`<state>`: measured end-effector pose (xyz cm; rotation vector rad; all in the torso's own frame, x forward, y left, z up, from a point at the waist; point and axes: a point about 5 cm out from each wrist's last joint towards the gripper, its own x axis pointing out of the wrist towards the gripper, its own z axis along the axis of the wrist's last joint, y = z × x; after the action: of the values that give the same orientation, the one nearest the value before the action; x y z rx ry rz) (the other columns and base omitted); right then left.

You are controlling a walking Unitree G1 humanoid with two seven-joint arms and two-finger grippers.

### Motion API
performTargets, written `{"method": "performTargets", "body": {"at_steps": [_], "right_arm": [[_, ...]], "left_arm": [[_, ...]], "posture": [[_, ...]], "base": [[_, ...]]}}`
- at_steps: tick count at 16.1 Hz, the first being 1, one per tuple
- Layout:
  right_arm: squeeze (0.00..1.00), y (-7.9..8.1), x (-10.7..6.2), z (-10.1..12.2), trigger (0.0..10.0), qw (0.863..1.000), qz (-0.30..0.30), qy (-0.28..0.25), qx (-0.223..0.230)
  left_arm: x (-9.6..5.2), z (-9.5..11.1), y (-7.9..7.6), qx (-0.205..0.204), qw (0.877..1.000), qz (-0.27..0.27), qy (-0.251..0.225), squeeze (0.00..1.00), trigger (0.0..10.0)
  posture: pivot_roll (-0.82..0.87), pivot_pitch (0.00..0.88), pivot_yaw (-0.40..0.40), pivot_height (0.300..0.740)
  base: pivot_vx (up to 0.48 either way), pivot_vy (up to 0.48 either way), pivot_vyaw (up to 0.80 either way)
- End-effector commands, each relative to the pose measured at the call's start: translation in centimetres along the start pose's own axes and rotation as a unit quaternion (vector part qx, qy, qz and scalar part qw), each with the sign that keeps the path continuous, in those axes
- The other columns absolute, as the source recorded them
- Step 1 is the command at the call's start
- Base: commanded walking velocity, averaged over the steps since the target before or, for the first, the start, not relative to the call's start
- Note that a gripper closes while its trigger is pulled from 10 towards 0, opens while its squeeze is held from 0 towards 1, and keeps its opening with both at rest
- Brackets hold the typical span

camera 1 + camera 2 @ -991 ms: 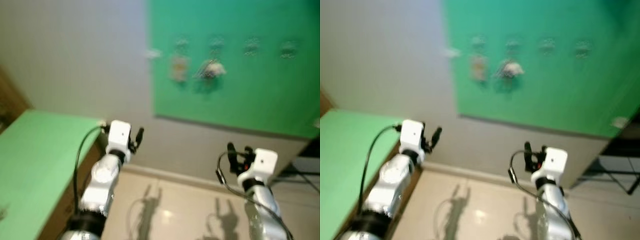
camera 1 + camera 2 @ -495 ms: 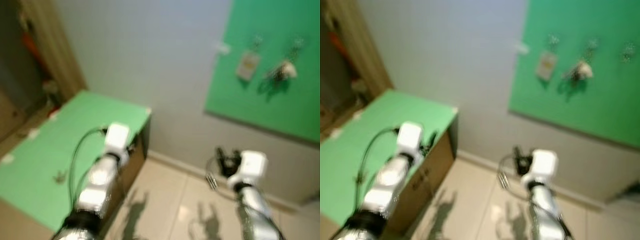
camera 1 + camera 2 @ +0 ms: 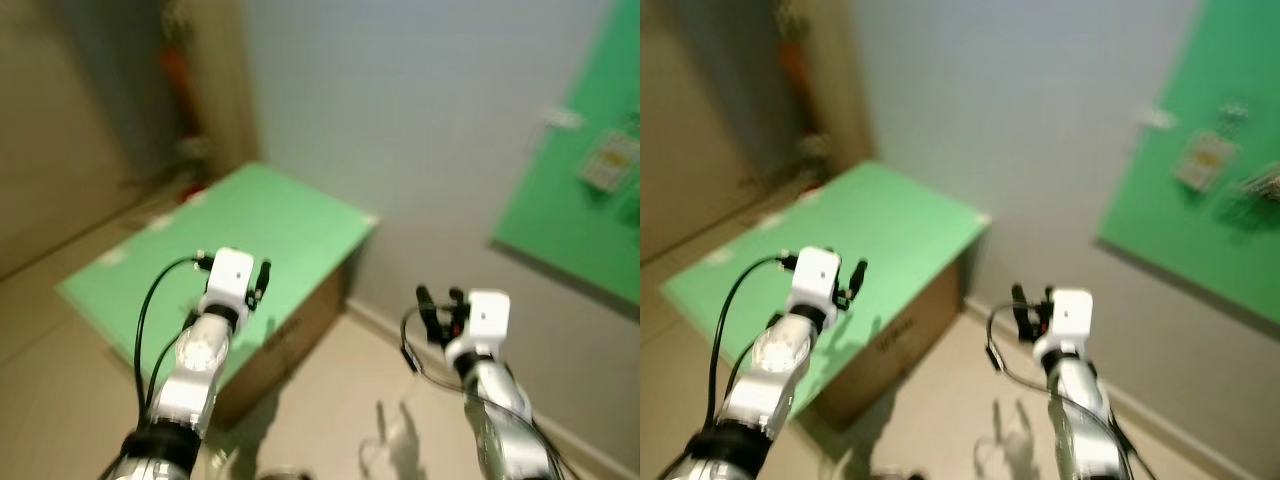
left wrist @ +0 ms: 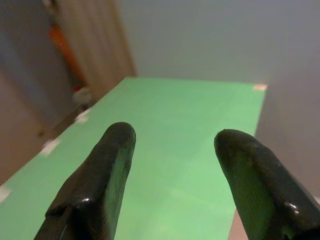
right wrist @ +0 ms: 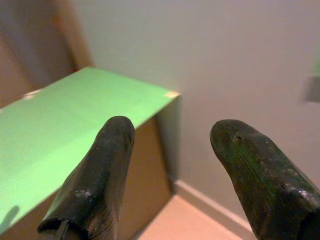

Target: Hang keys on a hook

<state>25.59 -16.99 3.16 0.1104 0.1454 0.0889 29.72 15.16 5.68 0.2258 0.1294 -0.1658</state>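
A green board (image 3: 1180, 200) hangs on the pale wall at the far right. On its hooks hang a pale card (image 3: 1205, 160) and a blurred bundle, perhaps keys (image 3: 1260, 183). My left gripper (image 3: 262, 275) is held out over a green-topped box (image 3: 260, 215), fingers apart and empty; the left wrist view shows the same gripper (image 4: 175, 135) open above the green top (image 4: 180, 165). My right gripper (image 3: 438, 300) hovers over the floor beside the box, well below and left of the board. The right gripper (image 5: 172, 127) is open too, with nothing in it.
The box has cardboard sides (image 3: 300, 325) and stands against the wall, with small white tape marks on its top. A brown door or cabinet (image 3: 70, 130) and something orange (image 3: 178, 75) lie at the far left. Beige floor (image 3: 330, 420) lies between my arms.
The whole picture has swung left: the green board slid to the right edge and the green-topped box came to the centre. Both grippers stay open and empty.
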Motion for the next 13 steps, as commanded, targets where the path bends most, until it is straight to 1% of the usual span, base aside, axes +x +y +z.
{"method": "performTargets", "body": {"at_steps": [1, 2, 3, 4, 5, 6, 7, 9, 10, 11, 12, 13], "right_arm": [[0.0, -0.2, 0.0, -0.1, 10.0, 1.0, -0.003, 0.002, -0.004], [0.0, -0.4, 0.3, 0.3, 10.0, 1.0, -0.007, -0.009, -0.004], [0.0, -0.5, 0.4, 0.6, 10.0, 1.0, -0.01, -0.017, -0.007], [0.0, -0.6, 0.4, 0.6, 10.0, 1.0, -0.012, -0.019, -0.014], [0.0, -0.7, 0.3, 0.5, 10.0, 1.0, -0.016, -0.018, -0.016], [0.0, -0.7, 0.3, 0.5, 10.0, 1.0, -0.015, -0.018, -0.017], [0.0, -0.5, 0.2, 0.4, 10.0, 1.0, -0.011, -0.017, -0.022], [0.0, -0.4, 0.1, 0.3, 10.0, 1.0, -0.009, -0.017, -0.024], [0.0, -0.5, 0.1, 0.0, 10.0, 1.0, -0.012, -0.011, -0.023], [0.0, -0.6, 0.2, -0.2, 10.0, 1.0, -0.022, -0.006, -0.016], [0.0, -0.6, 0.4, -0.3, 10.0, 1.0, -0.024, -0.004, -0.004], [0.0, -0.5, 0.6, -0.2, 10.0, 1.0, -0.02, -0.003, -0.011]], "left_arm": [[0.0, 0.0, -0.1, -0.004, 1.0, 0.006, -0.001, 0.0, 10.0], [-0.2, -0.3, 0.2, -0.01, 1.0, 0.018, 0.003, 0.0, 10.0], [-0.6, -0.8, 0.5, -0.006, 1.0, 0.028, 0.006, 0.0, 10.0], [-0.8, -1.1, 0.6, -0.011, 0.999, 0.033, 0.008, 0.0, 10.0], [-0.8, -1.0, 0.4, -0.005, 0.999, 0.034, 0.005, 0.0, 10.0], [-0.6, -0.7, 0.0, 0.003, 1.0, 0.025, 0.0, 0.0, 10.0], [-0.4, -0.6, -0.1, 0.007, 1.0, 0.022, 0.001, 0.0, 10.0], [-0.2, -0.5, 0.0, 0.009, 1.0, 0.023, 0.004, 0.0, 10.0], [-0.1, -0.3, 0.1, 0.022, 1.0, 0.018, -0.002, 0.0, 10.0], [-0.1, -0.4, -0.1, 0.023, 1.0, 0.0, 0.001, 0.0, 10.0], [-0.1, -0.4, -0.1, -0.008, 1.0, -0.006, 0.001, 0.0, 10.0], [-0.1, -0.4, 0.2, -0.006, 1.0, 0.006, 0.006, 0.0, 10.0]], "posture": [[-0.09, 0.0, 0.029, 0.74], [-0.09, 0.0, 0.028, 0.74], [-0.09, 0.0, 0.028, 0.74], [-0.09, 0.0, 0.032, 0.74], [-0.1, 0.0, 0.036, 0.74], [-0.11, 0.0, 0.041, 0.74], [-0.11, 0.0, 0.041, 0.74], [-0.11, 0.0, 0.039, 0.74], [-0.1, 0.0, 0.037, 0.74], [-0.1, 0.0, 0.037, 0.74], [-0.09, 0.0, 0.038, 0.74], [-0.09, 0.0, 0.039, 0.74]], "base": [[0.0, 0.0, 0.62], [0.0, 0.0, 0.63], [0.0, 0.0, 0.63], [0.0, 0.0, 0.63], [0.0, 0.0, 0.61], [0.0, 0.0, 0.62], [0.0, 0.0, 0.6], [0.0, 0.0, 0.6], [0.0, 0.0, 0.59], [0.0, 0.0, 0.59], [0.356, 0.0, 0.0], [0.461, 0.0, 0.0]]}}
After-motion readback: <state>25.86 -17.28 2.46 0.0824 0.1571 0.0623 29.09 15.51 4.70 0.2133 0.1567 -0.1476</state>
